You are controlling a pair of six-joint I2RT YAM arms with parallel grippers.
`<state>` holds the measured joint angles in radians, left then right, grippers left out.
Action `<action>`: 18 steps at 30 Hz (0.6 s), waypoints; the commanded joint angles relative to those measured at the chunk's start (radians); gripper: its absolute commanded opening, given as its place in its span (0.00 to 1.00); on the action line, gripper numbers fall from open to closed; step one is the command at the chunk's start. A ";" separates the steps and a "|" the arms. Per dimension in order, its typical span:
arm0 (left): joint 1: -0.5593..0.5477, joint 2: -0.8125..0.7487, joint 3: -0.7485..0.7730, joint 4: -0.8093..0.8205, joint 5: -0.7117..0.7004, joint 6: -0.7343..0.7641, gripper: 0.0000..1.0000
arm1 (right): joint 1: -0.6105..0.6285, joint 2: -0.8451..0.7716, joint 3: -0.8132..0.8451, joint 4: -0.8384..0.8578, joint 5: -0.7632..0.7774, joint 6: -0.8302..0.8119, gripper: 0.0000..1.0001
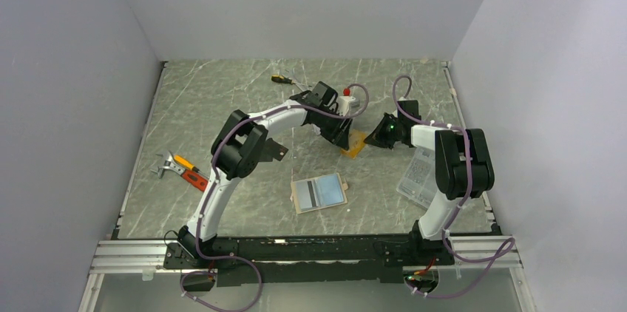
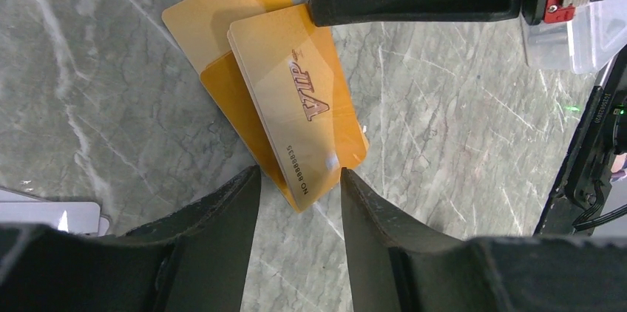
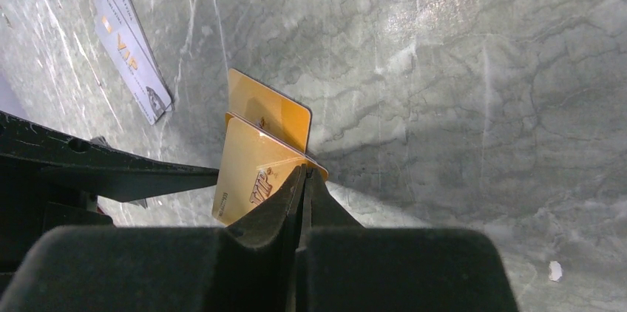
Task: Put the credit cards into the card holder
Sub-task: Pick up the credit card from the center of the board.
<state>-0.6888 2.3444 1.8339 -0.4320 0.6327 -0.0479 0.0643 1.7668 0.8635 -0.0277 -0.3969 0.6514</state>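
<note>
Step in hand, I'd judge: pickup of the orange cards (image 2: pixel 296 97). The card holder (image 1: pixel 319 194) lies open by the counter's near edge, abt midway along. Left gripper (image 2: pixel 299 173): fingers apart, straddling the near end of the top card, no grip yet. The cards overlap, toward the counter's far middle. Right gripper (image 3: pixel 303 179): fingers together, tips on the top card's corner, prob. pinning it. Next move calls for the left fingers closing on the card edge w/o shoving the stack, then a carry to the holder.

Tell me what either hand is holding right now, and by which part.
The right hand pinches the top orange card by one corner; the left hand stands open, holding nothing.
</note>
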 commanded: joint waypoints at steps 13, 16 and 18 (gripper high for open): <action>-0.012 0.019 0.049 0.003 0.064 -0.038 0.25 | 0.001 0.003 -0.048 -0.026 0.028 -0.010 0.00; -0.013 0.018 0.053 -0.001 0.064 -0.042 0.20 | 0.002 -0.003 -0.049 -0.021 0.017 -0.010 0.00; -0.013 0.019 0.058 -0.008 0.065 -0.043 0.14 | 0.002 -0.015 -0.052 -0.011 -0.001 -0.006 0.00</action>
<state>-0.6907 2.3554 1.8458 -0.4477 0.6601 -0.0780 0.0605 1.7630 0.8482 -0.0036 -0.4080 0.6586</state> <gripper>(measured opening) 0.194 0.007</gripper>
